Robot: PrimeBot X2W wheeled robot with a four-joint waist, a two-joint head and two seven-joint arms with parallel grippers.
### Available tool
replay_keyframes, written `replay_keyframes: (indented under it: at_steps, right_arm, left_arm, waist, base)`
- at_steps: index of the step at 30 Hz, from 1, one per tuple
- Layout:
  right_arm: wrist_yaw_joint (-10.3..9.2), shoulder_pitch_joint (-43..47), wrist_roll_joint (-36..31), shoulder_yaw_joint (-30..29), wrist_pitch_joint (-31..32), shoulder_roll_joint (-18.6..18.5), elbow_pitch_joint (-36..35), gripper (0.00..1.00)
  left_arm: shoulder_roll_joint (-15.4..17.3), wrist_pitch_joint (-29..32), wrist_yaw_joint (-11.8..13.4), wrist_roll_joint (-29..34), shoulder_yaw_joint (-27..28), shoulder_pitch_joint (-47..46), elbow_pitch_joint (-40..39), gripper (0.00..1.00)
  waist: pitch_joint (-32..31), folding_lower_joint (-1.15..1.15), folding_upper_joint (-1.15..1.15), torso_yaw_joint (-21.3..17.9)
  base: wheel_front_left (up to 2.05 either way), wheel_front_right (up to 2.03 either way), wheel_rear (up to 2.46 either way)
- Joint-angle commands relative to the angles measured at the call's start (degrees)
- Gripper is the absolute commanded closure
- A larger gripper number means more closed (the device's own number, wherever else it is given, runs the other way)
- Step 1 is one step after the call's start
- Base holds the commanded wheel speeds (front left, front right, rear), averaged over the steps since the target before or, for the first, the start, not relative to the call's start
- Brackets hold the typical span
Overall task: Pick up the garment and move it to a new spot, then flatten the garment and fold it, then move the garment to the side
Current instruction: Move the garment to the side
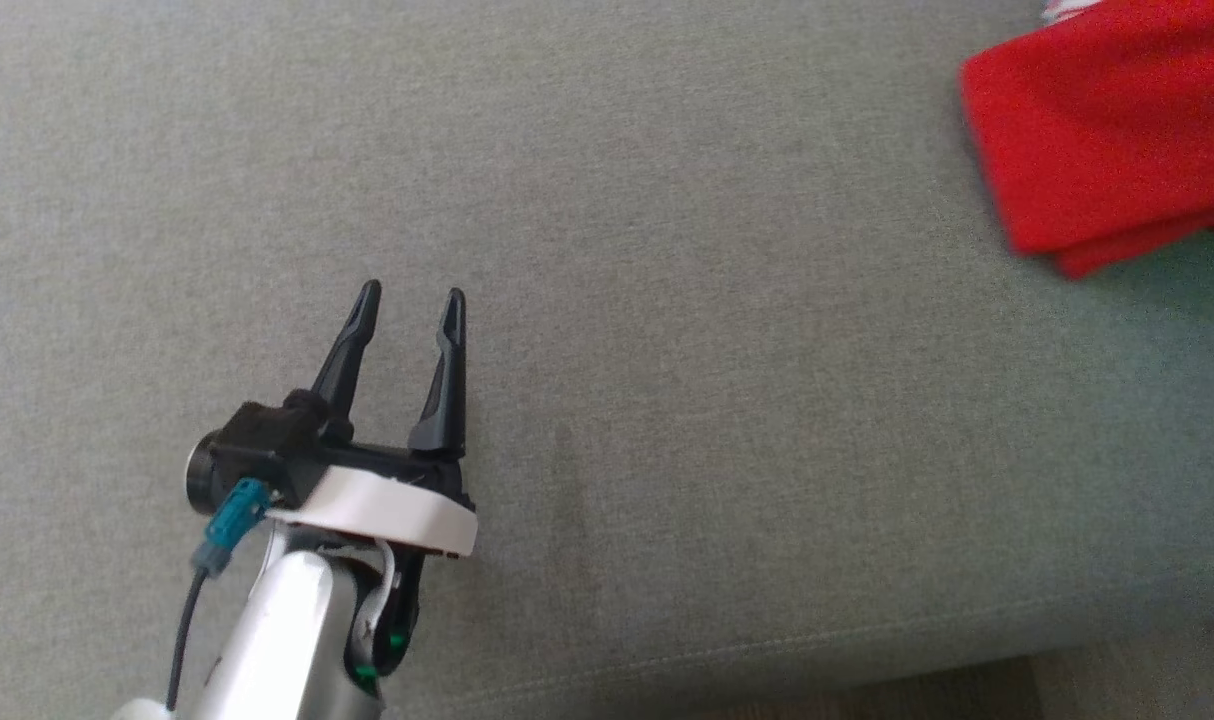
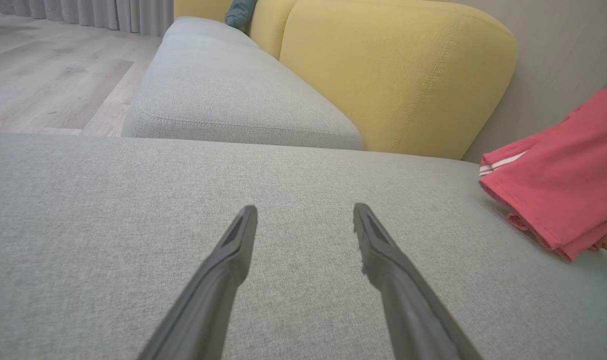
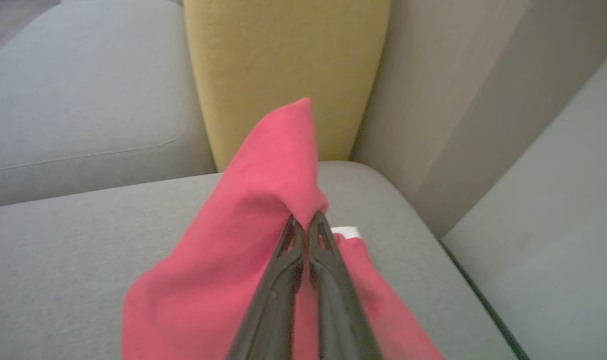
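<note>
No writing, brand, number or sign can be read in any of the views. A small white patch shows on the red garment in the right wrist view, but it is too small and blurred to tell whether it is a label or carries any lettering.
</note>
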Motion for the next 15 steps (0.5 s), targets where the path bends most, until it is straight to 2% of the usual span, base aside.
replay_keyframes:
  at_steps: [1, 7, 10, 11, 12, 13, 14, 15]
  right_arm:
    - [0.37, -2.6, -0.9, -0.2, 0.3, -2.1, -2.5, 1.0]
    - [0.37, -1.5, -6.8, -2.1, 1.6, -5.8, -2.6, 1.0]
    - [0.37, -1.0, -10.1, -1.9, 0.9, -6.1, -2.2, 1.0]
    - [0.37, -0.9, -11.2, -2.2, 0.6, -6.0, -1.9, 0.79]
    - [0.37, -0.8, -12.4, -2.6, 0.3, -5.7, -1.6, 0.53]
    - [0.37, -0.5, -13.6, -2.9, 0.3, -5.4, -1.3, 0.04]
    - [0.37, -0.4, -14.5, -3.3, 0.1, -5.0, -1.0, 0.0]
    - [0.37, -0.4, -15.3, -3.7, -0.2, -4.9, -0.7, 0.0]
  left_arm:
    - [0.1, -0.7, 0.2, -0.2, 1.4, -0.8, -2.2, 0.0]
    - [-0.1, -0.7, 0.1, 0.1, 0.9, -0.9, -2.5, 0.0]
    - [-0.1, -0.7, 0.1, 0.3, 0.9, -1.2, -2.4, 0.0]
    - [-0.1, -0.7, 0.1, 0.3, 0.9, -1.2, -2.4, 0.0]
    - [-0.2, -0.7, 0.1, 0.4, 0.9, -1.3, -2.4, 0.0]
    - [-0.2, -0.7, 0.0, 0.5, 0.9, -1.3, -2.3, 0.0]
    - [-0.2, -0.7, 0.0, 0.5, 0.9, -1.4, -2.2, 0.0]
    - [-0.2, -0.7, 0.0, 0.5, 0.9, -1.4, -2.2, 0.0]
  waist:
    - [0.3, 0.0, 0.0, 0.3]
    - [1.4, 0.0, 0.0, 1.1]
    - [1.9, 0.0, 0.0, 1.3]
    - [2.0, 0.0, 0.0, 1.3]
    - [2.1, 0.0, 0.0, 1.4]
    - [2.2, 0.0, 0.0, 1.4]
    - [2.3, 0.0, 0.0, 1.5]
    - [2.4, 0.0, 0.0, 1.5]
  base:
    - [0.0, 0.0, 0.0]
    - [0.0, 0.0, 0.0]
    - [0.0, 0.0, 0.0]
    - [0.0, 0.0, 0.0]
    - [0.0, 0.0, 0.0]
    - [0.0, 0.0, 0.0]
    - [0.0, 0.0, 0.0]
    - [0.0, 0.0, 0.0]
